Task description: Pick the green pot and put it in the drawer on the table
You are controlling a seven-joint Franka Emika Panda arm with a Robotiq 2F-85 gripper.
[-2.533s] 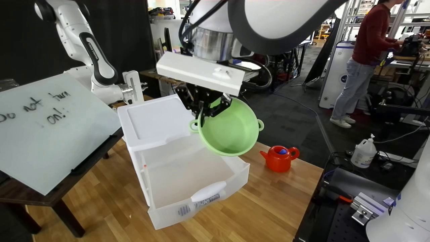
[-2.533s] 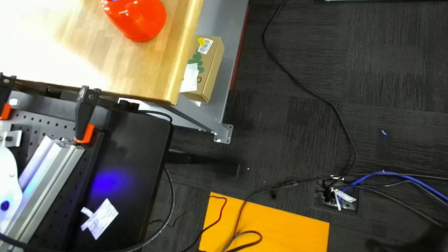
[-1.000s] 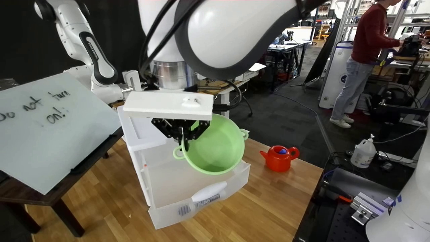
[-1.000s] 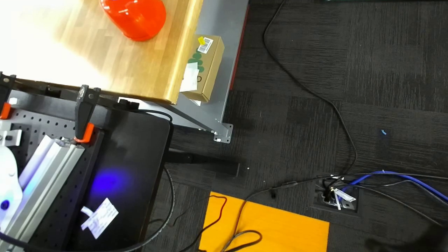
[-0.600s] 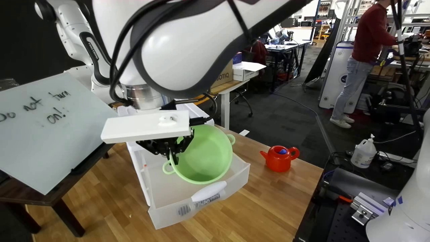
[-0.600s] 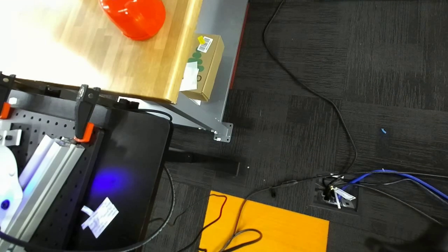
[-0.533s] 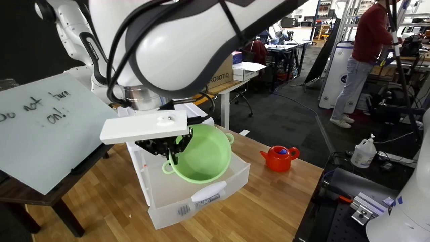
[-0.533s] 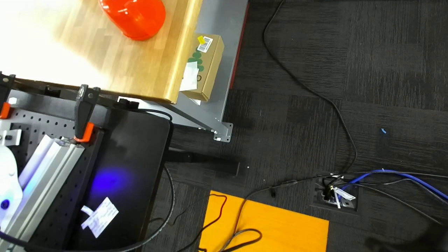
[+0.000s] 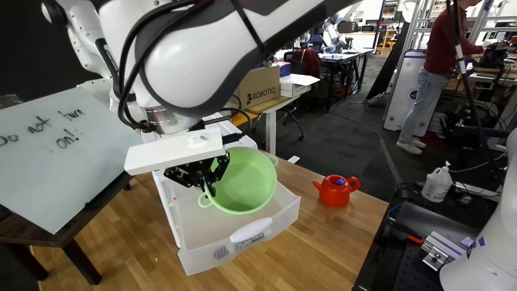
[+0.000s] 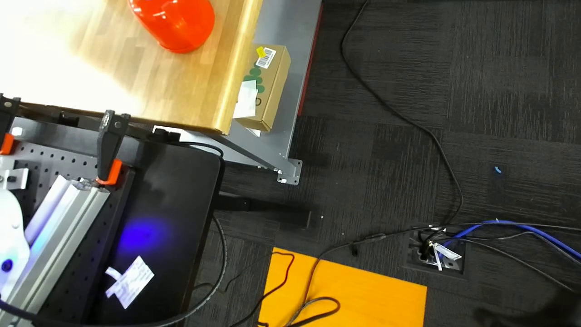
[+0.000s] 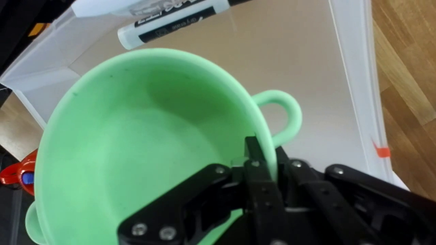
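The black, jointed gripper point(image 11: 266, 149) pinches the round light-green plastic pot point(image 9: 247, 181) by its rim. The pot hangs tilted over the wide translucent-white plastic drawer point(image 9: 202, 258); lowering probably comes next.

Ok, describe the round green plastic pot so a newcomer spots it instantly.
On the brown wooden table, find the open, translucent white plastic drawer. Over it, a black two-fingered gripper clamps the pot by its rim. Unlike the spouted, glossy red teapot, it is green and wide-mouthed, with two loop handles.
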